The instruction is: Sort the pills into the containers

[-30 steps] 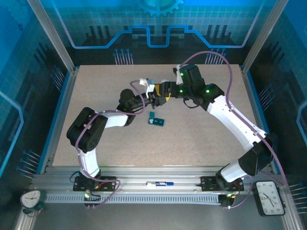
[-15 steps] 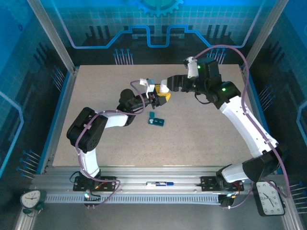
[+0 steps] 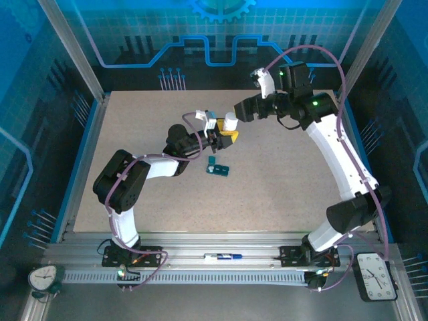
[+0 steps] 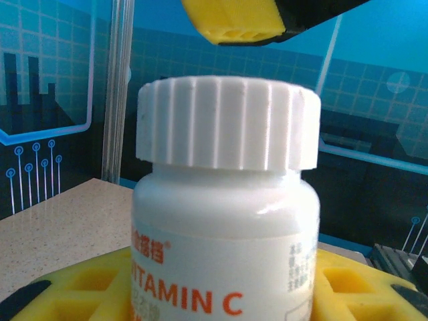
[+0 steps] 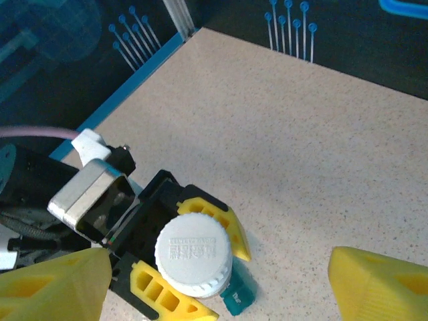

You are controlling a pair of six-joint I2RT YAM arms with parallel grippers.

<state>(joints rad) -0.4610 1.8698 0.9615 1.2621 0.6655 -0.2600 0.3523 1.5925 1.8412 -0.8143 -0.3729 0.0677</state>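
My left gripper [image 3: 229,134] is shut on a white bottle [image 3: 230,123], its yellow fingers [image 5: 207,210] clamping the body on both sides. The bottle [image 4: 224,261] stands upright, has orange "VITAMIN C" lettering, and its ribbed white cap [image 5: 194,253] is on. My right gripper [image 3: 240,112] hangs open up and to the right of the cap, apart from it, nothing between its yellow fingers [image 5: 57,287]. The dark teal containers [image 3: 218,170] lie on the table just in front of the bottle, partly hidden under it in the right wrist view. The pills are hidden.
The speckled beige table [image 3: 281,180] is bounded by a blue rim and aluminium posts. The left arm's forearm [image 3: 160,164] stretches across the table left of the containers. A pen-like object [image 3: 224,256] lies on the front rail.
My right gripper has moved away from the bottle's cap, opened wider and drawn back up and to the right. The left gripper and bottle have stayed in place.
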